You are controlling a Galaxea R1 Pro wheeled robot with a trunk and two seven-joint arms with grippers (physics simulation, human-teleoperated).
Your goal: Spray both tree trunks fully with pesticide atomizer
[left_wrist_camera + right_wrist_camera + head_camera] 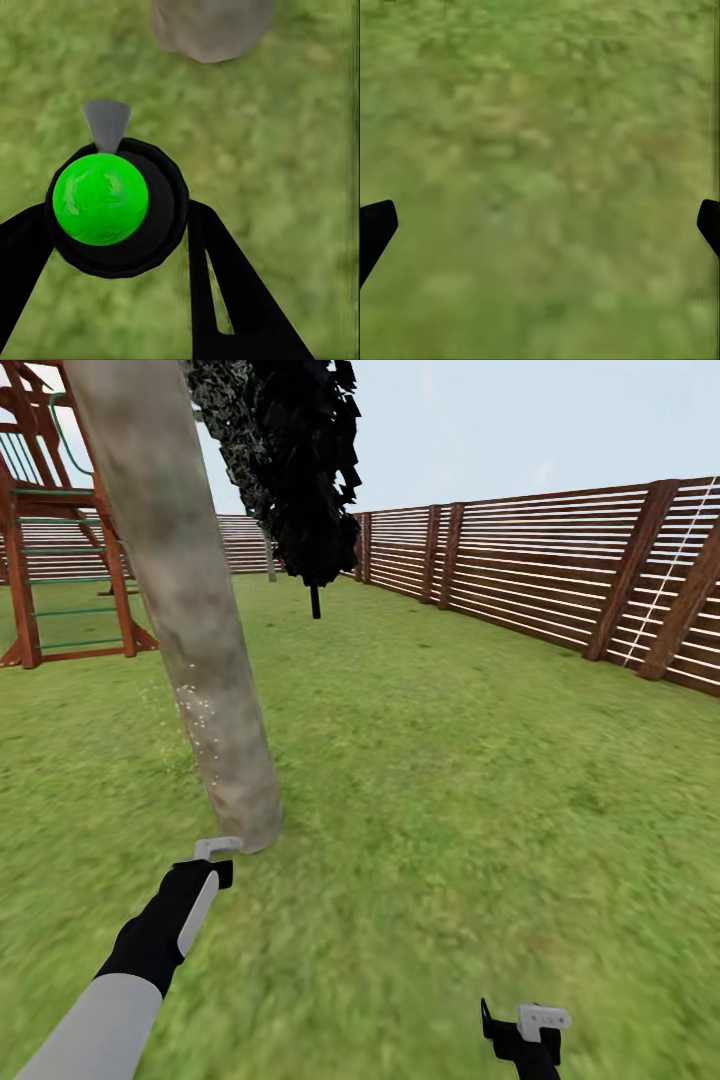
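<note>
Left gripper (112, 225) is clamped on the pesticide atomizer (116, 206): black fingers (232, 292) sit on both sides of its round dark body in the left wrist view. That body has a bright green disc on the end facing the camera and a grey nozzle tip pointing toward the base of the tree trunk (212, 28). From the head view the left arm reaches forward low, and the gripper (205, 870) sits just beside the foot of the trunk (190, 630), not quite touching as far as I can tell. The bottle itself is mostly hidden there; only a pale grey piece shows at the top of the hand. Trunk is thick, mottled grey-beige, leaning, with a scatter of small white specks on its lower part, probably spray but too fine to be sure.

Right gripper (525, 1035) hangs low at the near edge of the head view, well apart from the trunk. In the right wrist view its fingers (375, 229) sit at both sides of the picture, spread wide, with only lawn (540, 165) between them, holding nothing.

Background: black-leaved tree (310, 470) with thin dark trunk, brown slat fence (560, 575) along the right side, red-brown wooden climbing frame (60, 540) to the left behind the trunk. Green grass all round.
</note>
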